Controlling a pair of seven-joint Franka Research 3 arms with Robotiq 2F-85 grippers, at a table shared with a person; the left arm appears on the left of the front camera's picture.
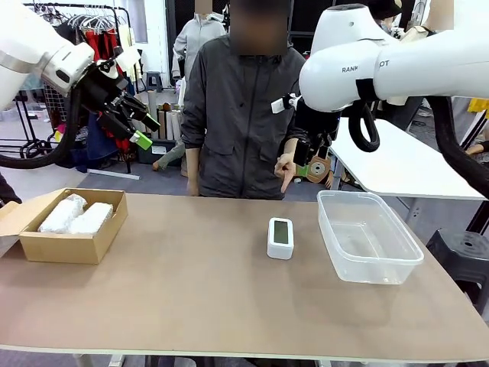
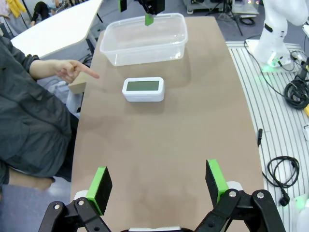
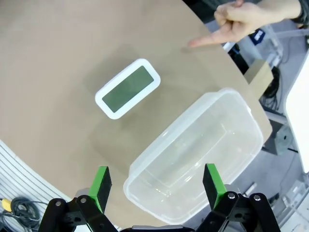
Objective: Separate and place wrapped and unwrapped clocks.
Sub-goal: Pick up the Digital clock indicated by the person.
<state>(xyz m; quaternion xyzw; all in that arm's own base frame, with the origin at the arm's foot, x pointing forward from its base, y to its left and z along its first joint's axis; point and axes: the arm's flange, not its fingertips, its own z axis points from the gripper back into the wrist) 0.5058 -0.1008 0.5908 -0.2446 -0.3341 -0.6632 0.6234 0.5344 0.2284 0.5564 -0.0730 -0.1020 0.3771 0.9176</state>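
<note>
Green pads (image 2: 102, 187) on my left end effector (image 2: 158, 186) stand wide apart, nothing held. It hangs high over the left end of the bench (image 1: 191, 298). Right end effector (image 3: 157, 186) is also spread wide and empty, up over the far right, looking down on tub and clock.

Bare clock (image 1: 280, 237) lies flat, screen up, mid-bench, just left of the clear plastic tub (image 3: 145, 166), not touching it. Two wrapped bundles (image 1: 76, 217) sit side by side in the cardboard box (image 1: 65, 248) at far left. Person's hand (image 1: 285, 170) points down from the far edge, near the clock.

Risks as I read them:
- That hand is close to my approach path. A fast descent could hit it.
- The clock is low and flat, so a top pinch may skid off or scrape the bench.
- The tub looks light and sits close, so an outer finger could clip its wall and shove it.

Hard to see:
- In the front view the right end effector is partly hidden.
- The clock's screen is unreadable.
- The wrap hides what the bundles hold.
- The box's flap is cut off at the left edge.
</note>
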